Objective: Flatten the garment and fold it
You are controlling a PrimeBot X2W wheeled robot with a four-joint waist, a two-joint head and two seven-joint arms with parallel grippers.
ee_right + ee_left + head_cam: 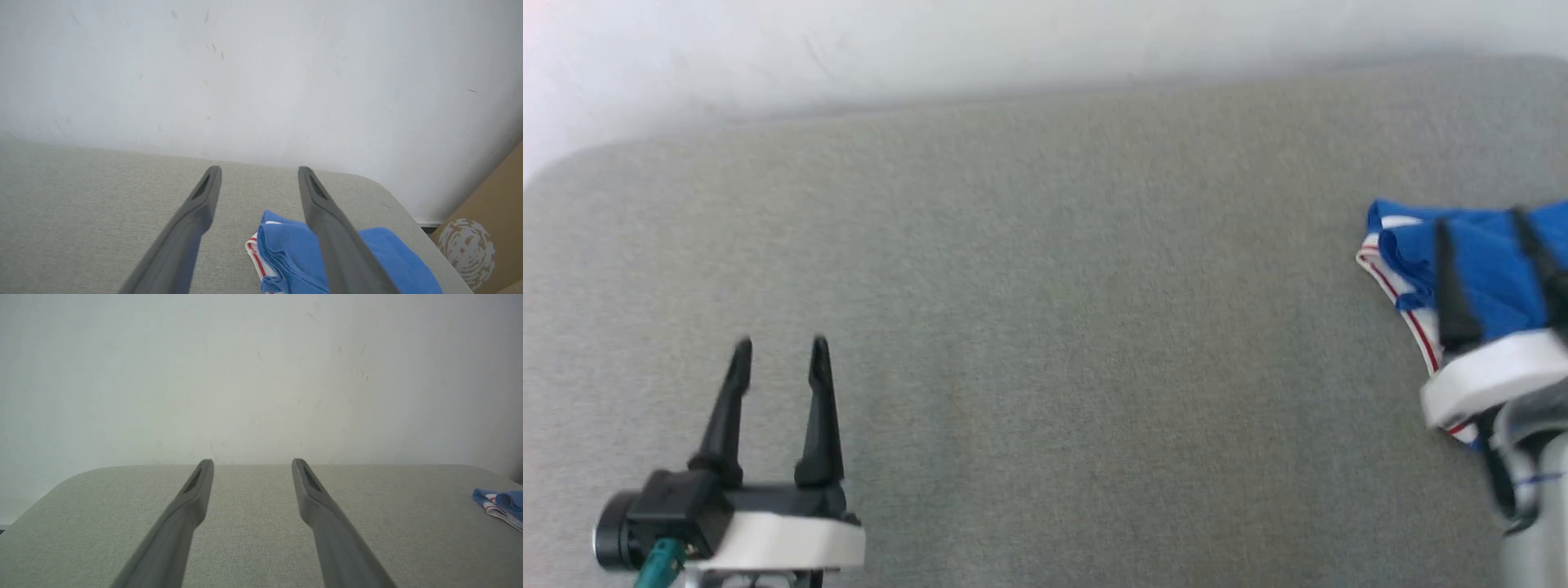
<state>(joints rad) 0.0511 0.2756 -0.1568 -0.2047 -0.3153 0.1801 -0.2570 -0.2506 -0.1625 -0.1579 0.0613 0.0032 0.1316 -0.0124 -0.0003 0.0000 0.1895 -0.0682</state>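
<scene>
loosely bunched blue jersey garment (286, 253)

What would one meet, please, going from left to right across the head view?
left gripper, fingers apart → bare grey table top → garment, bunched up at the right edge

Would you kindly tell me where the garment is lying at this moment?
The garment lies bunched on the grey surface at the right edge of the head view, with the open right gripper over it, far from the left gripper.
</scene>
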